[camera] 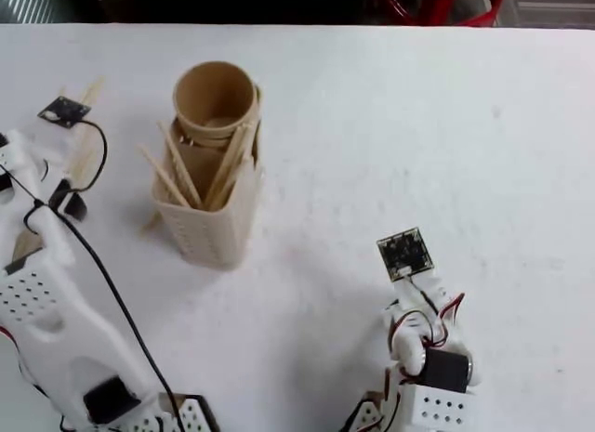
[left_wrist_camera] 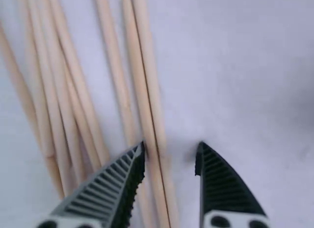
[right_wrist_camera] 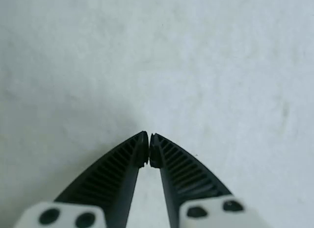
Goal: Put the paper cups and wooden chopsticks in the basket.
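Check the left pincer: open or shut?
Open. The left pincer shows its tips apart, a pair of chopsticks lying on the table between them.

High view is bright with even overhead light. The white table [camera: 446,125] is nearly blown out, and the white shell of the left arm [camera: 37,302] melts into it at lower left. A soft, faint shadow lies at the foot of the basket [camera: 218,232], and a dark strip runs along the top edge. In the left wrist view the chopsticks [left_wrist_camera: 142,90] throw weak shadows. The right wrist view is dimmer, with grey shade around the right gripper [right_wrist_camera: 148,150] at lower centre.
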Available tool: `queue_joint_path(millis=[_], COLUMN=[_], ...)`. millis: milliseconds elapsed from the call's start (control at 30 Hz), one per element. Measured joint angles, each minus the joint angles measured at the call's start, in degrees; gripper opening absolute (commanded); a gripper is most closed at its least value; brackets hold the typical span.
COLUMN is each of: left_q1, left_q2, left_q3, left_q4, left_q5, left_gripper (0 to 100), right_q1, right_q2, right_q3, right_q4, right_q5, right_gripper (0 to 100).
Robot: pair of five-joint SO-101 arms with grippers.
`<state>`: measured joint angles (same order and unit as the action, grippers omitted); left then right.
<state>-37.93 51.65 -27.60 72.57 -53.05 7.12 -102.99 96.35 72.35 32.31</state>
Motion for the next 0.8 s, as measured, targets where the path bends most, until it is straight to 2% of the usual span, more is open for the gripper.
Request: queue_joint_path(millis=[167, 433, 567, 800], left_q1=[0.0, 0.2, 0.2, 0.0], left_q2=[1.4, 1.6, 1.6, 1.7], left_q3=[-1.1, -3.3, -3.6, -2.3], left_q4=[0.4, 7.6, 7.2, 0.8], left_q5=[-3.9, -11.5, -10.9, -4.5], left_gripper=[17, 17, 17, 15], right_q1=[0.0, 0.0, 0.0, 0.0], right_q2=[0.0, 0.0, 0.0, 0.0], right_q3=[0.0, 0.0, 0.0, 0.0], right_q4=[0.0, 0.0, 0.0, 0.0], right_q5=[0.0, 0.0, 0.0, 0.0], right_gripper=[1.9, 1.9, 1.9, 1.9])
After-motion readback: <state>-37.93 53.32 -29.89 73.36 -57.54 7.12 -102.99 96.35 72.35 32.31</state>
